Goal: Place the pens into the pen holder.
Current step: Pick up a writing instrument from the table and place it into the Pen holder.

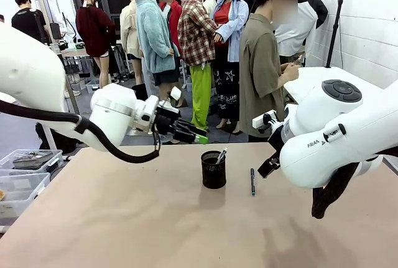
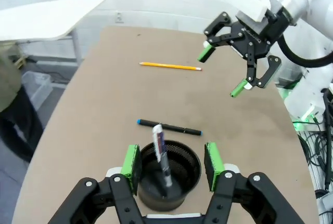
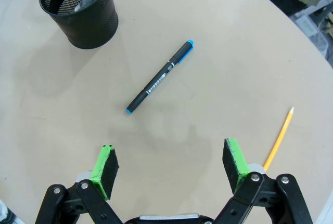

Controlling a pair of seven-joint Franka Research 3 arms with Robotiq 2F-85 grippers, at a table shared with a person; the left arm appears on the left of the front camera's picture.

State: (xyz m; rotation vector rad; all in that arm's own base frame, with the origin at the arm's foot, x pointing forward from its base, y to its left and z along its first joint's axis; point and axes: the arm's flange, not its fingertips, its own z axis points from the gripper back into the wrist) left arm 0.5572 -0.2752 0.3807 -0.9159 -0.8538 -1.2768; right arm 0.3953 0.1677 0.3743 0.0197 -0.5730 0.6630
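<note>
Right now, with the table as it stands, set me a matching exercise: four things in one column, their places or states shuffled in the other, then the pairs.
Things
1. white pen
2. black pen
3. yellow pencil
4. left tool

Places or states
A. lying on the table right beside the pen holder
B. open, in the air close to the pen holder
C. standing in the pen holder
D. lying on the table, farther from the pen holder than the other loose one

Pairs: 1-C; 2-A; 3-D; 4-B
</note>
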